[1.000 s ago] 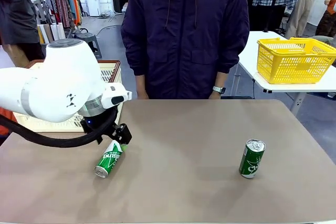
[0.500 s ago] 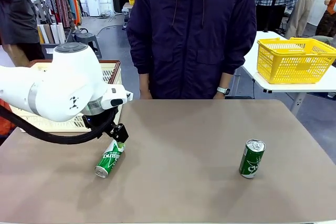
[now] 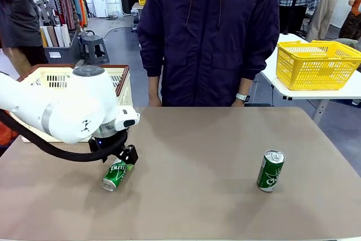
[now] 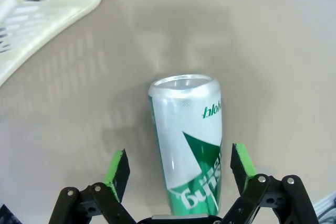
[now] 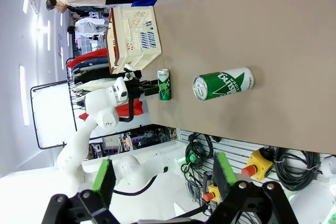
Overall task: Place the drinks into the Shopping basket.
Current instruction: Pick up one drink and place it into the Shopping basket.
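Your left gripper [image 4: 179,166], open, straddles a fallen green can [image 4: 186,135].
That can lies on the bench [image 3: 197,139] just before the Shopping basket [image 3: 124,70]; a second green can [image 3: 271,170] stands upright well apart to the right. Your right gripper [image 5: 161,174] hangs open, holding nothing.

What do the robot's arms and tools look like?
The left arm is smooth, round and white, with a grey ring, a tiny black mark and a thick black cable running under it. The left tool is black with bolted links, and its two fingers are tipped with bright green pads. The right tool looks the same.
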Action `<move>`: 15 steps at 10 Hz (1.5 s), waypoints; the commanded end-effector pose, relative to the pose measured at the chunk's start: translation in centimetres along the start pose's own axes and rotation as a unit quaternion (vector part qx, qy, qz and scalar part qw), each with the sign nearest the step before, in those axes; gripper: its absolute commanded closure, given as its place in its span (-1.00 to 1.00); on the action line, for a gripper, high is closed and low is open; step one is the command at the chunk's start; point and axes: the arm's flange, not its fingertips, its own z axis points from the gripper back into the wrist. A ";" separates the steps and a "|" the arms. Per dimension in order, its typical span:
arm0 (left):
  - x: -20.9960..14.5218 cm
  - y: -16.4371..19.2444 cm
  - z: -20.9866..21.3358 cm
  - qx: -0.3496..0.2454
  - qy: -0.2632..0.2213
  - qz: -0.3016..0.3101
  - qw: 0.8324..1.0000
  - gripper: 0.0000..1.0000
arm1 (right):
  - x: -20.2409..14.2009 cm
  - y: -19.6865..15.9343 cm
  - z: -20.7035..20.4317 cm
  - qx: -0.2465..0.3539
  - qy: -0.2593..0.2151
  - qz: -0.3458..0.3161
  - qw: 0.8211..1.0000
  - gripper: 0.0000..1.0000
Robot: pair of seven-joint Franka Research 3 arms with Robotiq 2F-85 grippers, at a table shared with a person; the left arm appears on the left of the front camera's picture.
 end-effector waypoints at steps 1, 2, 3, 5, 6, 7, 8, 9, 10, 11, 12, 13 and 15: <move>0.9 -0.6 -0.6 0.014 -0.001 0.004 1.000 -1.00 | 0.0 0.4 0.3 0.006 0.000 0.000 1.000 -1.00; 1.0 -0.6 -1.2 0.016 0.008 0.004 1.000 -1.00 | 0.0 0.4 0.3 0.006 0.000 0.000 1.000 -1.00; 1.0 -0.6 -1.6 0.007 0.013 0.006 1.000 -1.00 | 0.0 0.4 0.3 0.006 0.000 0.000 1.000 -1.00; 1.0 -0.5 -1.8 0.002 0.015 0.012 1.000 0.27 | 0.0 0.4 0.3 0.006 0.000 0.000 1.000 -1.00; 1.0 -0.5 -1.7 0.003 0.014 0.013 1.000 1.00 | 0.0 0.4 0.3 0.006 0.000 0.000 1.000 -1.00; 0.9 -0.3 -1.5 0.001 0.014 0.016 1.000 1.00 | 0.0 0.4 0.3 0.006 0.000 0.000 1.000 -1.00; 0.8 -0.3 -1.3 0.003 0.010 0.017 1.000 1.00 | 0.0 0.4 0.3 0.006 0.000 0.000 1.000 -1.00; 0.8 -0.4 -1.0 0.003 0.008 0.014 1.000 1.00 | 0.0 0.4 0.3 0.006 0.000 0.000 1.000 -1.00; 0.4 -0.4 -0.4 0.004 0.008 0.018 1.000 1.00 | 0.0 0.4 0.3 0.006 0.000 0.000 1.000 -1.00; -0.3 -0.4 1.2 0.006 0.006 0.019 1.000 1.00 | 0.0 0.4 0.3 0.006 0.000 0.000 1.000 -1.00; -1.1 -0.2 3.7 0.003 -0.003 0.021 1.000 1.00 | 0.0 0.4 0.3 0.006 0.000 0.000 1.000 -1.00; -2.4 0.1 7.1 0.007 -0.005 0.041 0.999 1.00 | 0.0 0.4 0.3 0.006 0.000 0.000 1.000 -1.00; -5.6 0.8 14.9 0.053 -0.008 0.130 0.990 1.00 | 0.0 0.4 0.3 0.006 0.000 0.000 1.000 -1.00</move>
